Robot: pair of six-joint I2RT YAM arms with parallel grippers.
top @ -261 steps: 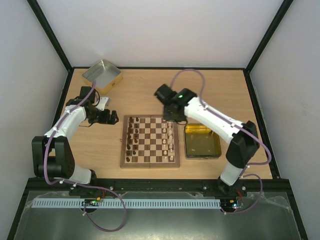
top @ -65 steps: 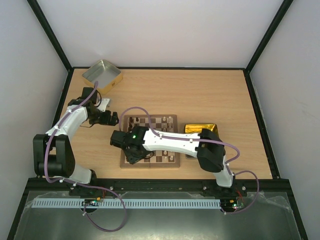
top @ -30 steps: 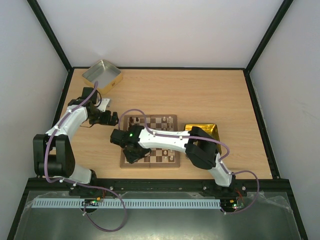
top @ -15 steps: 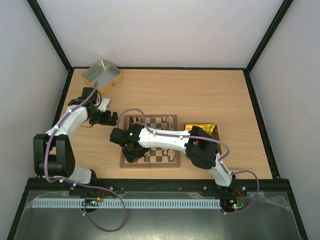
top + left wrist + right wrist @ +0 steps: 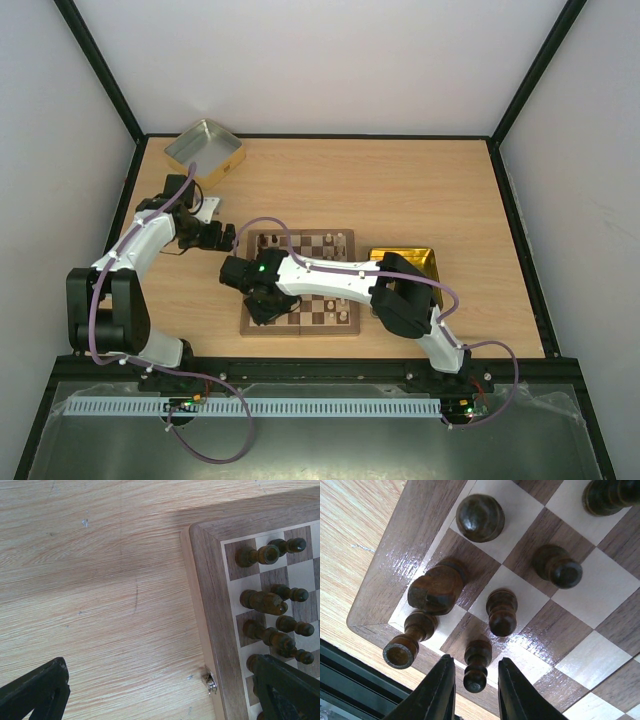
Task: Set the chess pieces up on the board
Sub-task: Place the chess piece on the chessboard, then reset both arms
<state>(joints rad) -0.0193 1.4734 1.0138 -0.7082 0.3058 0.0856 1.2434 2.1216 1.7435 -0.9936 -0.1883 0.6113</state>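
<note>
Dark-brown wooden chessmen ranked along checked wooden board's edge, cream ones opposite: prob. nearly done; right hand narrowly straddles corner pawn, left hand wide.

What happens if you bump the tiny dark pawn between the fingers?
The pawn looks tall on a narrow base, so it probably tips easily. Being round, it might then roll. The shiny board may let it slide.

Board corner at right, dark chess pieces standing on it; left pincer fingers spread wide over table.
</note>
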